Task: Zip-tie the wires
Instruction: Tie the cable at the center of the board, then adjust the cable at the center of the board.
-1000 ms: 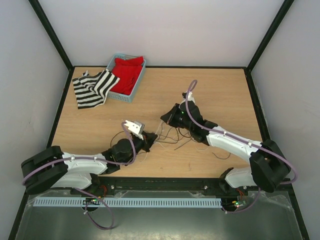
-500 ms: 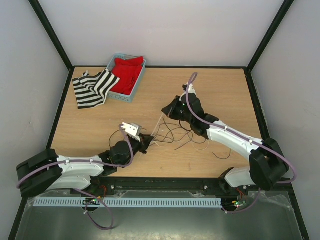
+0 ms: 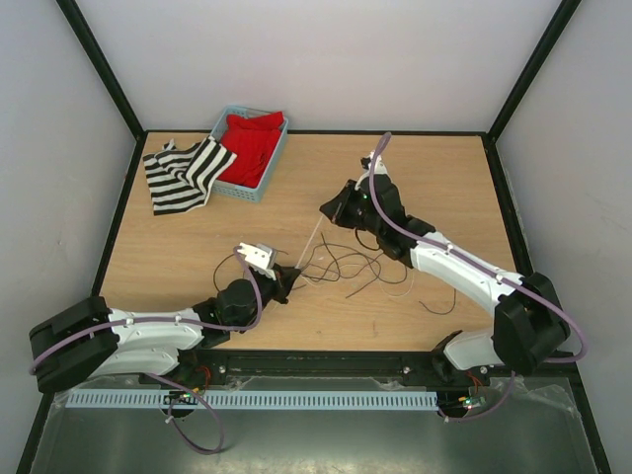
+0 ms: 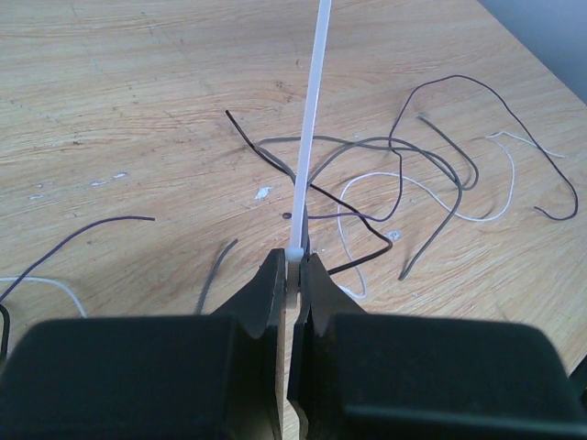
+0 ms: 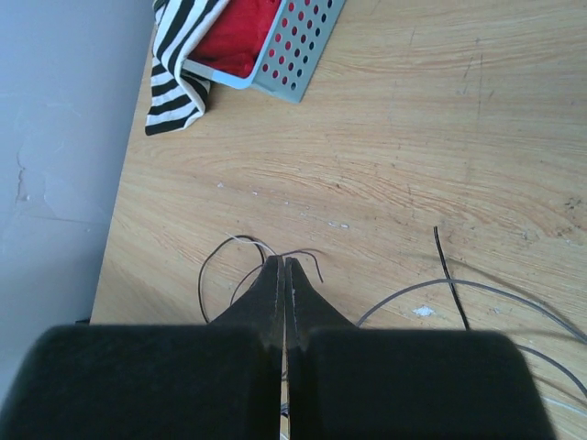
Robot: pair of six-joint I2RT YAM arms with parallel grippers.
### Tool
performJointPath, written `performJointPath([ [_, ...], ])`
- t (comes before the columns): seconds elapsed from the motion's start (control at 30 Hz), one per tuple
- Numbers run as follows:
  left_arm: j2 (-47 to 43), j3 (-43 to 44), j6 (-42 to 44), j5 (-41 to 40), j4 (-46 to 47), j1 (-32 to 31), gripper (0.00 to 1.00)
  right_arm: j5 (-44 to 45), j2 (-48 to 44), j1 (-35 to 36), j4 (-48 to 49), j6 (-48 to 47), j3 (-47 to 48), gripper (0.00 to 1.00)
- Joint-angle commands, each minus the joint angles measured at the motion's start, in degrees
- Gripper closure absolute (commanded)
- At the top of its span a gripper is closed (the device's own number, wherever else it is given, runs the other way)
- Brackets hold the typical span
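Note:
The wires (image 3: pixel 348 265) lie in loose dark and pale loops on the wood between the arms, also seen as wires (image 4: pixel 404 174) and wires (image 5: pixel 229 266). A white zip tie (image 4: pixel 307 137) runs taut from one gripper to the other. My left gripper (image 4: pixel 293 261) is shut on its head, low over the table, and appears in the top view as the left gripper (image 3: pixel 288 280). The zip tie (image 3: pixel 310 247) slants up to my right gripper (image 3: pixel 331 207), which is shut on the strap's far end. In its wrist view the right gripper (image 5: pixel 284 261) shows pressed jaws.
A blue basket (image 3: pixel 265 176) holding red cloth (image 3: pixel 252 143) stands at the back left, with a black-and-white striped cloth (image 3: pixel 183 176) beside it. In the right wrist view the basket (image 5: pixel 298 46) and striped cloth (image 5: pixel 179 64) lie ahead. A loose dark wire (image 3: pixel 434 306) lies near the right arm.
My right gripper has moved up and away from the left one, and the zip tie strap now shows as a longer straight line between them. The left gripper has drawn back slightly.

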Motion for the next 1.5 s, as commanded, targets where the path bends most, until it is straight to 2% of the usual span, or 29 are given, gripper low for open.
performJointPath([
  [0.0,0.01,-1.44,-0.34,-0.44,-4.93,-0.82,1.00,3.40,-0.78,-2.02,3.58,-1.58,4.15,1.00],
  [0.23,0.39,-1.15,0.05,-1.17,-5.33,-0.75,1.00,2.14,-1.46,-3.06,3.14,-2.30,5.29,1.00],
  [0.43,-2.01,2.82,3.29,-1.07,-9.84,0.15,1.00,-8.58,-2.19,-4.02,6.35,-8.88,6.46,1.00],
  [0.47,-2.60,3.81,3.99,-1.09,-11.12,0.48,1.00,-9.99,-2.82,-4.27,6.25,-10.38,6.60,0.95],
  [0.57,-4.12,6.52,5.18,-0.44,-15.48,2.48,1.00,-13.77,-5.43,-5.45,5.05,-15.18,6.49,0.68],
  [0.67,-6.47,9.46,4.72,1.55,-20.01,5.03,1.00,-15.13,-8.77,-6.55,-0.95,-22.57,7.48,0.41],
  [0.77,-8.22,13.39,5.20,3.13,-25.65,7.14,1.00,-12.30,-13.08,-6.77,-5.84,-30.08,7.21,0.27],
  [0.87,-8.60,17.74,5.14,5.40,-31.09,9.19,1.00,-10.98,-18.30,-6.82,-6.62,-36.06,3.92,0.23],
  [0.93,-8.14,20.53,4.50,7.04,-34.62,10.50,1.00,-13.20,-21.16,-6.77,-6.16,-39.38,0.45,0.22],
  [1.1,-6.56,26.96,3.09,10.41,-43.34,12.58,1.00,-33.09,-26.15,-6.82,-0.97,-46.65,-7.97,0.22],
  [1.23,-6.67,29.37,2.29,12.59,-47.45,13.54,1.00,-45.17,-25.37,-6.75,3.02,-48.23,-11.54,0.22],
  [1.37,-7.41,30.46,1.85,14.96,-50.20,14.57,1.00,-50.52,-22.18,-6.74,7.20,-50.58,-14.31,0.26],
  [1.47,-7.90,30.99,1.90,16.07,-51.47,14.96,1.00,-51.82,-19.65,-6.65,15.39,-49.98,-17.21,0.27],
])
